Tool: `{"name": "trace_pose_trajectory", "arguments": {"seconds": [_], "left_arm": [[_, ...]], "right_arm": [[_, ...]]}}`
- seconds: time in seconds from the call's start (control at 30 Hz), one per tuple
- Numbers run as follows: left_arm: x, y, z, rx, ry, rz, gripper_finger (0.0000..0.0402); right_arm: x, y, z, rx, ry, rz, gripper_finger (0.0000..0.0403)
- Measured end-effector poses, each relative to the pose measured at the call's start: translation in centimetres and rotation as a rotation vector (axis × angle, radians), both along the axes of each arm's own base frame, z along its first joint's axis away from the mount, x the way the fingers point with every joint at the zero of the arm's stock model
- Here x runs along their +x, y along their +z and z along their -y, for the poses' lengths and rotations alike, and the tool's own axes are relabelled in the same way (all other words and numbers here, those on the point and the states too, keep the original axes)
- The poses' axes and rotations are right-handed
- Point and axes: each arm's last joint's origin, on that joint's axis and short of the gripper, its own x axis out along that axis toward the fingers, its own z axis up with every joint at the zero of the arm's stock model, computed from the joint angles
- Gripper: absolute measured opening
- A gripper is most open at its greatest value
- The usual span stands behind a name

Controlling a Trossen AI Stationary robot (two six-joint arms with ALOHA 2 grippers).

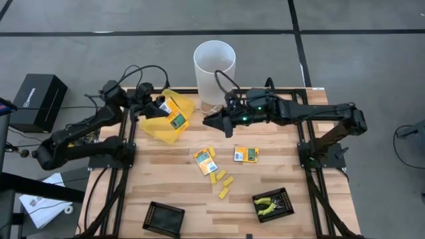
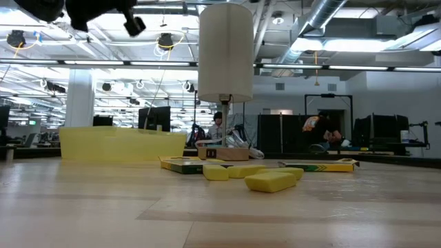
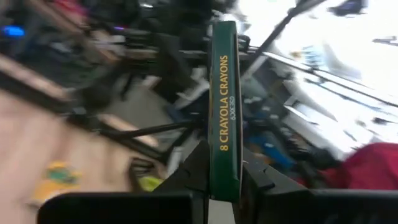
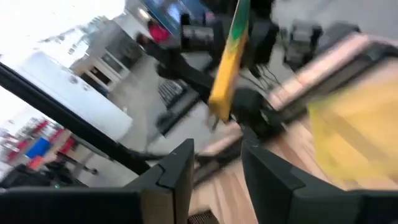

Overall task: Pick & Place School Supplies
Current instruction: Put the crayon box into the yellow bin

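My left gripper (image 1: 164, 107) is raised over the large yellow bin (image 1: 165, 126) at the table's far left and is shut on a yellow-orange crayon packet (image 1: 176, 115). In the left wrist view the packet (image 3: 224, 93) shows edge-on, with its green side printed "8 CRAYOLA CRAYONS". My right gripper (image 1: 211, 122) is open just right of the bin, pointing toward the table's left; it holds nothing. Two more packets (image 1: 204, 160) (image 1: 246, 155) lie flat mid-table. Several short yellow pieces (image 1: 220, 180) lie near them. Yellow-green pliers (image 1: 269, 206) rest in a black tray. My left gripper pinches the crayon packet between its two fingers (image 3: 193, 171) across the flat faces, at the packet's end nearest the wrist (image 3: 225, 177). The packet is held with a broad face turned up, reaching out beyond the fingertips, and it is lifted clear above the bin.
A tall white cylinder (image 1: 214, 66) stands at the far edge between the arms. Two square black trays (image 1: 164, 218) (image 1: 273, 202) sit near the near edge. A black box (image 1: 36, 99) and papers lie off the table's left. People show far off in the low view.
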Motion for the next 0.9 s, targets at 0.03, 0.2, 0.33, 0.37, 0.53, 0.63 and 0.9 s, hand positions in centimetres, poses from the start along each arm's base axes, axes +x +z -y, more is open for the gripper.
{"name": "trace_pose_trajectory", "arguments": {"seconds": [0.03, 0.2, 0.33, 0.37, 0.53, 0.63, 0.9], "left_arm": [[-0.1, -0.4, -0.3, 0.02, 0.026, -0.02, 0.0023], [-0.3, -4.1, -1.9, 0.095, 0.267, -0.24, 0.0023], [-0.7, -6.7, -2.7, 0.194, 0.573, -0.525, 0.0024], [-0.9, -7.2, -2.8, 0.212, 0.635, -0.594, 0.0024], [-1.3, -8.7, -3.4, 0.281, 0.799, -0.817, 0.0024], [-1.4, -9.5, -3.5, 0.289, 0.844, -0.919, 0.0024], [-1.4, -11.3, -3.7, 0.322, 0.845, -1.122, 0.0026]], "right_arm": [[-0.1, -0.1, 0.1, 0.0, -0.002, -0.015, 0.0124], [0.0, -0.2, 0.2, 0.005, -0.008, -0.021, 0.0114], [0.0, -0.3, 0.1, 0.007, -0.004, -0.031, 0.0107], [0.0, -0.4, 0.1, 0.008, -0.004, -0.036, 0.0106], [0.0, -0.4, 0.1, 0.009, -0.005, -0.039, 0.0102], [0.0, -0.4, 0.1, 0.009, -0.005, -0.041, 0.0102], [0.0, -0.4, 0.1, -0.017, 0.003, -0.04, 0.0102]]}}
